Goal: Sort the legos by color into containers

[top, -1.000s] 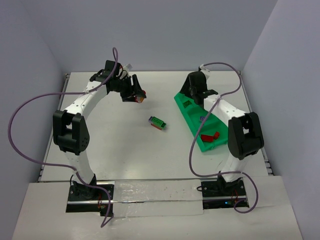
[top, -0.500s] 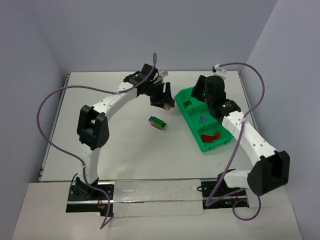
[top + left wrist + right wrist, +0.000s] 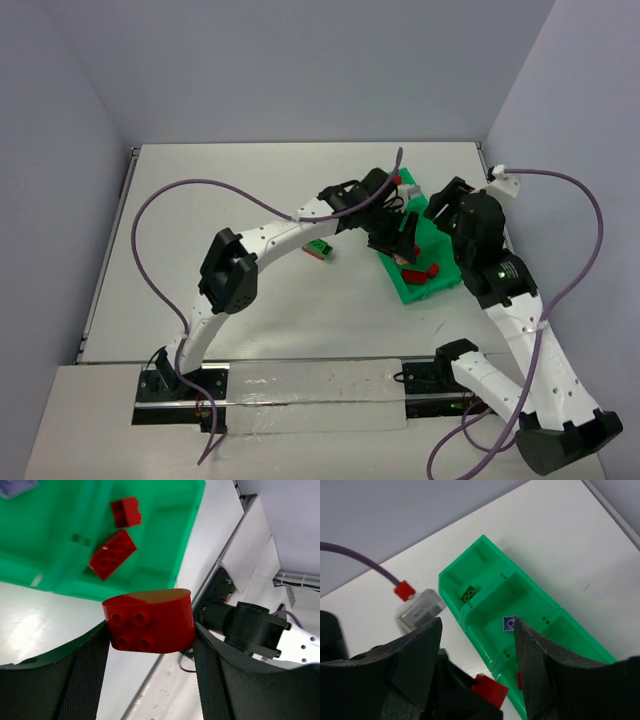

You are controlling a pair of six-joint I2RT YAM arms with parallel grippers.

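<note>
grasping a red lego (image 3: 149, 620), the left claw (image 3: 150, 626) hangs over the tray (image 3: 165, 540) compartment containing two red legos (image 3: 112, 554); right claw (image 3: 477, 652) released, empty, above the tray; green lego (image 3: 319, 248) lies on the worktop (image 3: 200, 200) nearby; left claw has crossed over from the far left.

The tray (image 3: 415, 292) lies on the right half of the table (image 3: 200, 200), slanting from far left to near right. Its far compartment holds a lone brick (image 3: 469, 595), the middle one a single piece (image 3: 509, 623), and the near one a pair of bricks (image 3: 112, 554). A loose brick (image 3: 319, 248) lies on the table left of the tray. Above the tray's near end, the carried brick (image 3: 149, 621) sits in the left claw (image 3: 149, 631).
</note>
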